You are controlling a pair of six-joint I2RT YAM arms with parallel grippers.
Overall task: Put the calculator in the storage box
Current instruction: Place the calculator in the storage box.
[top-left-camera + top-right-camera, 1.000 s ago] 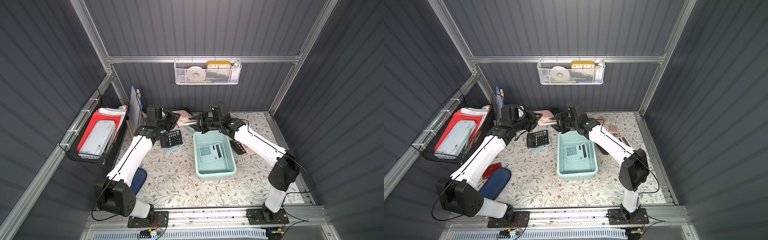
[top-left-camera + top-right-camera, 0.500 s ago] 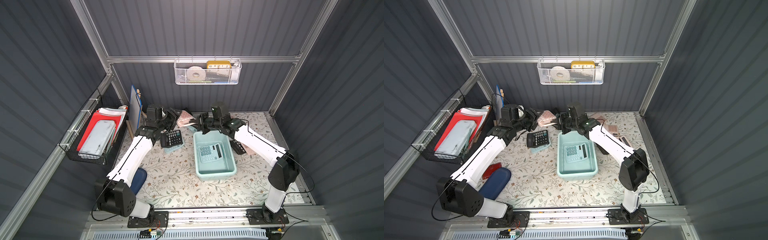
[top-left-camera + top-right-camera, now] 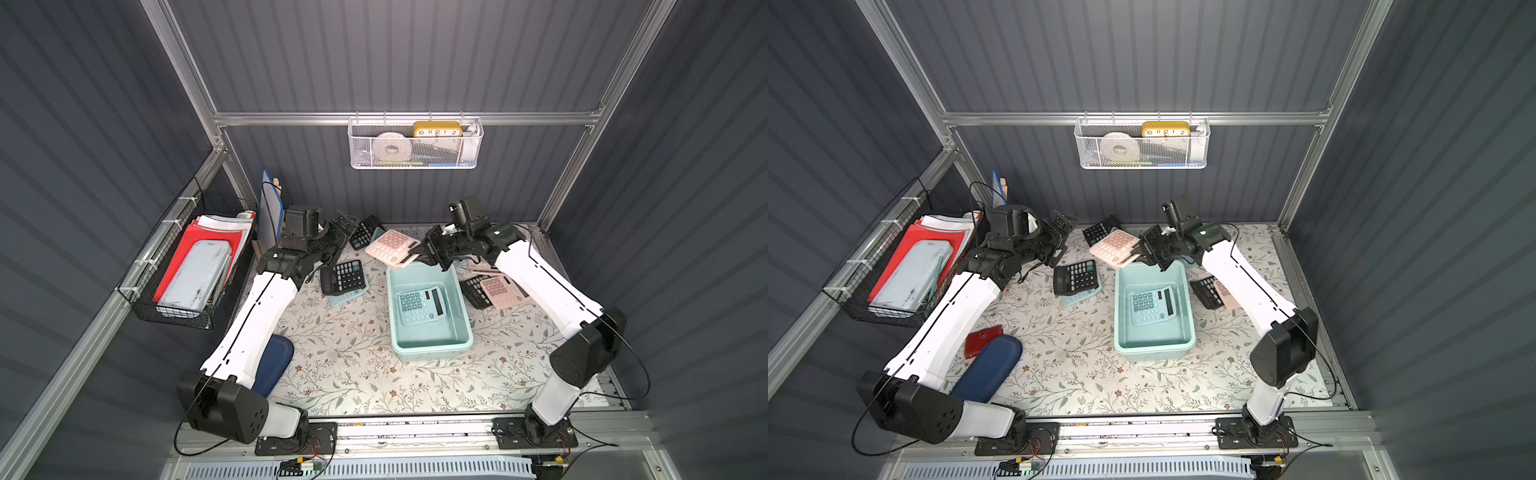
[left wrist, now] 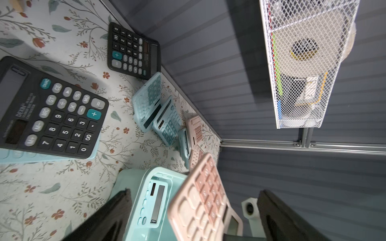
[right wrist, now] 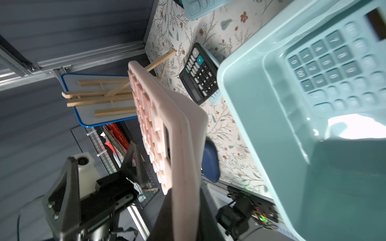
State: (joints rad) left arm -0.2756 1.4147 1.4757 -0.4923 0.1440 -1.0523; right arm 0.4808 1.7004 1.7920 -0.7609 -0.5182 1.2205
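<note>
Because the pink calculator hangs in the air rather than on the table, the coming move turns on where the storage box lies from it. In both top views the box sits toward 5 o'clock and lower. The calculator's nearest corner seems to overhang the box rim at its 11 o'clock corner.

The calculator is tilted, keys facing up, with its long axis running roughly from 4 toward 10 o'clock. The box's long axis runs 12 to 6, so I judge that the calculator needs a turn as well as a short carry.

The right tool is clamped on the display end, at the calculator's 4 o'clock side, so that arm is the one placed to finish. A teal calculator lies flat inside the box, covering its 12 o'clock half and middle, and bare floor shows toward 6 o'clock.

The left tool stands at the pink calculator's 9 o'clock. Its jaws are spread wide and hold nothing, near the calculator but apart from it.
</note>
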